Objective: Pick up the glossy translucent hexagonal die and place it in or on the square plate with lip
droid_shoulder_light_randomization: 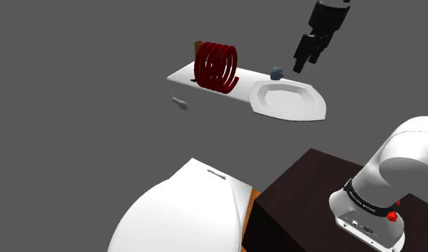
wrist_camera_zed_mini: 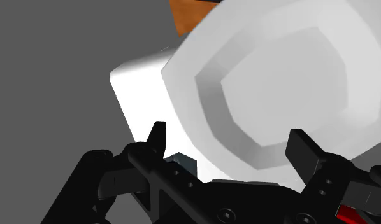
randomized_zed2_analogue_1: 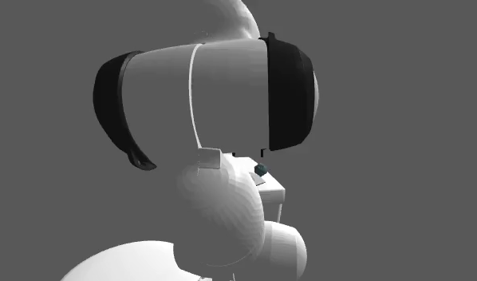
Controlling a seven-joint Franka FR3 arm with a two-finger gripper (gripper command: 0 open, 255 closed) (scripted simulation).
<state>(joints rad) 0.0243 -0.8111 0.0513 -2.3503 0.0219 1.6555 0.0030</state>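
In the shoulder view, the small grey-blue die (droid_shoulder_light_randomization: pixel 277 72) sits on the white surface (droid_shoulder_light_randomization: pixel 182 74), between a red coil rack (droid_shoulder_light_randomization: pixel 216 67) and the white plate (droid_shoulder_light_randomization: pixel 288 100), just beside the plate's raised rim. The black claw (droid_shoulder_light_randomization: pixel 300 68) hangs in the air above the surface, a little to this view's right of the die and touching nothing. A small grey object (droid_shoulder_light_randomization: pixel 180 104) shows off the surface's near edge. The white arm (droid_shoulder_light_randomization: pixel 406 150) rises from the dark stand (droid_shoulder_light_randomization: pixel 305 207) at lower right, and a large white rounded shape (droid_shoulder_light_randomization: pixel 184 215) sits at lower left.

In the second exterior view, the arm (randomized_zed2_analogue_1: pixel 229 96) looms close to the camera. Past it, the die (randomized_zed2_analogue_1: pixel 261 169) shows as a teal speck on the surface (randomized_zed2_analogue_1: pixel 269 190).

In the wrist view, the claw (wrist_camera_zed_mini: pixel 230 143) is spread wide with nothing gripped. The plate (wrist_camera_zed_mini: pixel 278 83) lies beyond it, and the die (wrist_camera_zed_mini: pixel 183 160) peeks out low beside one finger, on the surface (wrist_camera_zed_mini: pixel 138 89).
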